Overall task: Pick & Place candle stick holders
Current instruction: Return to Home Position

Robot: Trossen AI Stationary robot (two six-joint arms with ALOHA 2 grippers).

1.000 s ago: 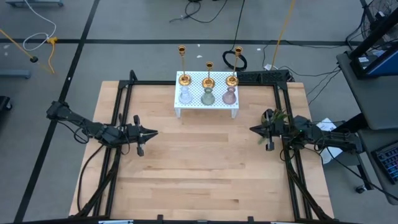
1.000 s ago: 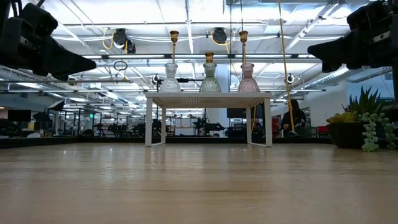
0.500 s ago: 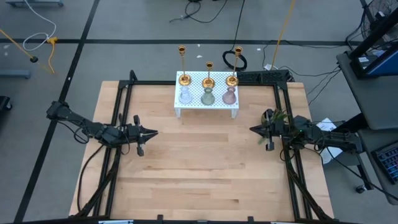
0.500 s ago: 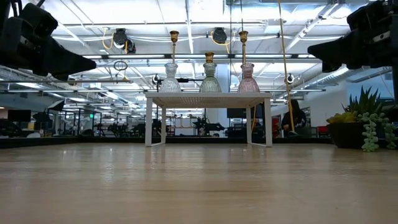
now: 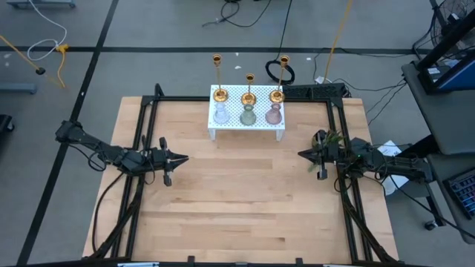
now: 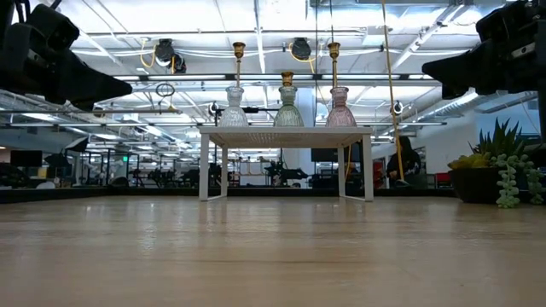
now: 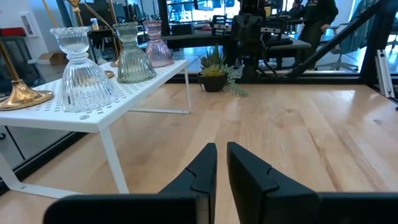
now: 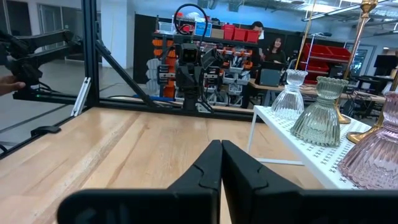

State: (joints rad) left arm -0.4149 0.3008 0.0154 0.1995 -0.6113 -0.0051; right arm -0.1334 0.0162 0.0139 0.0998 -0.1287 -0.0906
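Note:
Three gold candlesticks [image 5: 249, 90] stand by their round bases on the white perforated stand [image 5: 247, 124] at the table's far middle. In front of them stand three glass holders: clear [image 5: 221, 114], greenish [image 5: 248, 116] and pink [image 5: 274, 114]. They also show in the low view [image 6: 287, 107]. My left gripper [image 5: 185, 158] hovers shut and empty over the table's left side. My right gripper [image 5: 300, 154] hovers shut and empty over the right side.
A small green potted plant [image 5: 332, 139] stands at the table's right edge beside my right arm, and it also shows in the low view [image 6: 499, 175]. A black frame [image 5: 148, 119] runs along the table's sides. People show in the room beyond [image 8: 273, 46].

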